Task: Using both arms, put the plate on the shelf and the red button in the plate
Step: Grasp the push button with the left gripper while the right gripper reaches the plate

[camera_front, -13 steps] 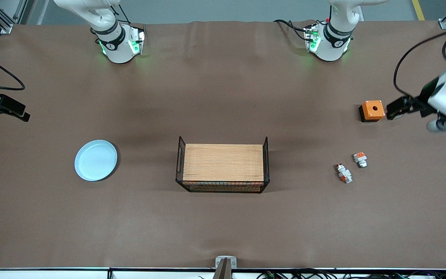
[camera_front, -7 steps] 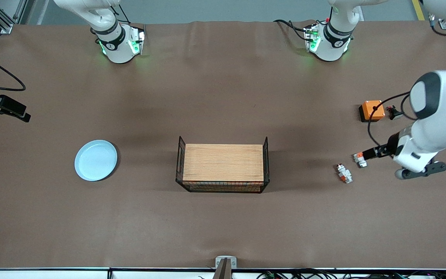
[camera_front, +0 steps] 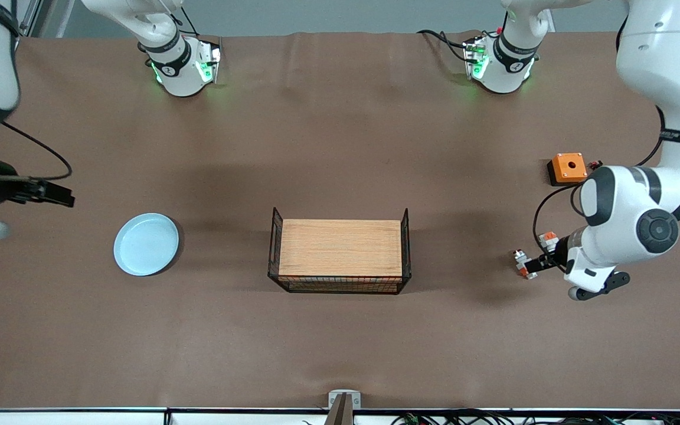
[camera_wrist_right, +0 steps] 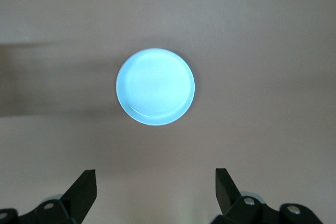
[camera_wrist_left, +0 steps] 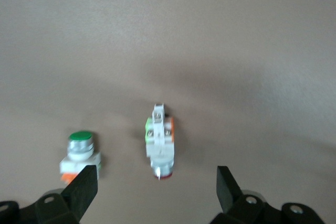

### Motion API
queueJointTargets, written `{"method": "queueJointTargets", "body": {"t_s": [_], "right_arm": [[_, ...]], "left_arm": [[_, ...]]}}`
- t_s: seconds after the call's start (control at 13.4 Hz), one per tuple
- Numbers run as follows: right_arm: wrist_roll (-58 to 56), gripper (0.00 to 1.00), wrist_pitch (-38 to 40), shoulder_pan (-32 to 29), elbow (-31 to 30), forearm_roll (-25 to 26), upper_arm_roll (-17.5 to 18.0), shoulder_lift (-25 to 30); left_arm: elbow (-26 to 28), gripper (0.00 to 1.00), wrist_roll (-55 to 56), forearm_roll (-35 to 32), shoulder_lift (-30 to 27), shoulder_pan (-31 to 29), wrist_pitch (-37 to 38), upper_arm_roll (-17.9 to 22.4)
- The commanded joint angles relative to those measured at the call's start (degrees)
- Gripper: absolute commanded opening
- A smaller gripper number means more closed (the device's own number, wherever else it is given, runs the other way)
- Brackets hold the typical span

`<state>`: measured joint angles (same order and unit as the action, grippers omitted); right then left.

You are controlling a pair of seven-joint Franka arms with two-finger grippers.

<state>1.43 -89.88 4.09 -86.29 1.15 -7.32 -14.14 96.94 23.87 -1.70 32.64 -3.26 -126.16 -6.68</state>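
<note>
Front view: plate (camera_front: pixel 146 244) sits flat on the brown table (camera_front: pixel 340 342), left-centre of the frame, toward the right arm's end. Wire basket (camera_front: pixel 340 257) w/ a wooden board inside stands mid-frame, well apart from the plate.

Right gripper (camera_front: pixel 59 195) is at the left edge of the frame, above and left of the plate in the pic, not touching it. Right wrist view: its fingers (camera_wrist_right: pixel 84 192) are spread wide w/ nothing between them; the plate (camera_wrist_right: pixel 155 86) shows whole, upper centre of that frame.

Red button (camera_front: pixel 525 264) lies on the table at the right of the frame, lower-right of the basket — toward the left arm's end. Left gripper (camera_front: pixel 538 261) is still above it, not touching it. Left wrist view: fingers (camera_wrist_left: pixel 84 187) spread wide, empty; the red button (camera_wrist_left: pixel 159 142) lies in the centre of that frame, between the two fingers' lines but not pinched.

Green-capped part (camera_wrist_left: pixel 80 152) sits just beside the button, near one finger. Front view shows it (camera_front: pixel 548 241) up and right of the button. Orange box (camera_front: pixel 568 168) w/ a hole sits further up the frame, near the right edge.
</note>
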Motion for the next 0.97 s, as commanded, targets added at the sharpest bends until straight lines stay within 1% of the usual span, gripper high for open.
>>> {"method": "queueJointTargets", "body": {"t_s": [0.0,0.07,0.22,0.37,0.52,0.6,0.67,0.74,0.89], "right_arm": [[0.77,1.00,2.51,-0.39,-0.28,0.87,-0.50,-2.47],[0.85,1.00,4.26,-0.14,-0.19,1.48,-0.68,-4.65],[0.77,0.99,4.72,-1.01,-0.11,1.57,-0.68,-7.90],[0.24,0.99,0.87,-1.89,-0.37,2.01,-0.68,-10.20],[-0.98,1.00,-4.05,-3.20,-0.54,2.02,-0.68,-13.36],[-2.47,1.00,-6.68,-3.99,-1.85,2.02,-0.68,-13.98],[-4.14,1.00,-11.50,-4.78,-4.30,1.93,-0.59,-13.90],[-5.29,1.00,-16.24,-5.23,-6.85,1.93,-0.59,-13.90],[-6.88,1.00,-24.69,-6.54,-11.16,1.66,-0.50,-13.90]], "left_arm": [[-0.79,1.00,2.92,-1.02,3.30,-0.26,-3.73,-0.18],[-0.70,0.99,4.24,-1.11,4.44,-0.17,-5.31,-0.18],[-0.62,0.99,5.04,-1.11,5.85,-0.08,-6.38,-0.17],[0.26,0.96,5.04,-1.20,5.86,-0.08,-6.38,-0.09],[0.70,0.87,5.04,-1.20,6.03,-0.08,-6.38,-0.09],[0.70,0.73,5.13,-1.20,6.21,-0.17,-6.38,-0.09],[0.70,0.58,5.22,-1.20,6.73,-0.08,-6.38,-0.09],[0.70,0.46,5.22,-1.20,7.00,-0.17,-6.46,-0.09],[0.61,0.28,5.04,-1.20,7.09,-0.43,-6.55,-0.17]]}}
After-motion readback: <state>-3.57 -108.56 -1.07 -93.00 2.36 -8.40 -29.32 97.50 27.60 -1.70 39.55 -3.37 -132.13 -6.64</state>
